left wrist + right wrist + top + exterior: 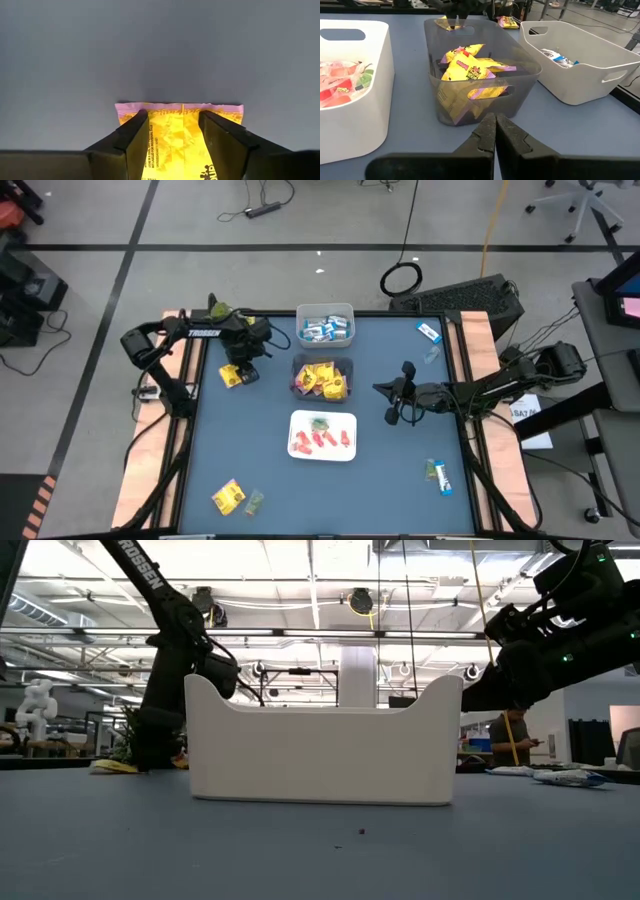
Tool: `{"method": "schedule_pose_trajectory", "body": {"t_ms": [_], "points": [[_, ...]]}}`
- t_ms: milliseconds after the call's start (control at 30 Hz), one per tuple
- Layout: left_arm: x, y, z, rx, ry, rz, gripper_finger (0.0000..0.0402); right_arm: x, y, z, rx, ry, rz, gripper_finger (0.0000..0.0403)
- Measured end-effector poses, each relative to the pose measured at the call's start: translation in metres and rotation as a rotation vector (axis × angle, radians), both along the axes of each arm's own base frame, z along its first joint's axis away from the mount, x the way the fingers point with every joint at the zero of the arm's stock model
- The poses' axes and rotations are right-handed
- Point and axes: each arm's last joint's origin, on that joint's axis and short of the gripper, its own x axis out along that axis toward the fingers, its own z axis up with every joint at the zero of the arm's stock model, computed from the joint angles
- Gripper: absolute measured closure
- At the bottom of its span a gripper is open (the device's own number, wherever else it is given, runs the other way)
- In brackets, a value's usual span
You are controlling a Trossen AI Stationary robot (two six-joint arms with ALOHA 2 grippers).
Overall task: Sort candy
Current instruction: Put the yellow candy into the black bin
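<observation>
My left gripper (240,365) is open, pointing down over a loose yellow square packet (232,376) that lies flat on the blue table near the left edge. In the left wrist view its two fingers stand over the packet (175,142), one on each side of its middle, and the pink-edged end shows beyond them. My right gripper (382,388) is shut and hangs above the table right of the bins, holding nothing. It points at the clear bin of yellow packets (470,70). My left gripper comes at the yellow packet from above with its fingertips (137,122) over the packet's middle part (172,125). The packet lies flat on the table. I cannot tell whether the fingertips touch it.
Three bins stand in a row down the table's middle: white with blue-and-white bars (325,327), clear with yellow packets (323,378), white with red and green pieces (322,435). Loose candy: blue bars (428,332) (438,476), yellow packet (228,497). A green leafy object (215,308) sits far left.
</observation>
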Motion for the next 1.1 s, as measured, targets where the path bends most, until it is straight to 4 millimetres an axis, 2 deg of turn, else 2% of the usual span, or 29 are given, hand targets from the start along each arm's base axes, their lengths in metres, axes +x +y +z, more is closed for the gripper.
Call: {"method": "schedule_pose_trajectory", "body": {"t_ms": [167, 433, 667, 1000, 1100], "points": [[0.006, -0.006, 0.0, -0.003, 0.007, -0.064, 0.0247, 0.0, 0.0, 0.0, 0.0, 0.0, 0.0, 0.0403], [0.02, -0.028, 0.0, -0.014, 0.026, -0.301, 0.0389, 0.0, 0.0, 0.0, 0.0, 0.0, -0.002, 0.0403], [0.032, -0.042, 0.016, 0.006, 0.089, -0.39, 0.0397, 0.0, 0.0, 0.0, -0.001, 0.0, -0.002, 0.0403], [0.056, -0.052, 0.076, 0.11, -0.108, -0.45, 0.04, 0.0, 0.0, 0.0, -0.001, 0.0, -0.003, 0.0403], [0.068, -0.055, 0.092, 0.13, -0.274, -0.443, 0.04, 0.0, 0.0, 0.0, -0.001, 0.0, -0.003, 0.0403]]}}
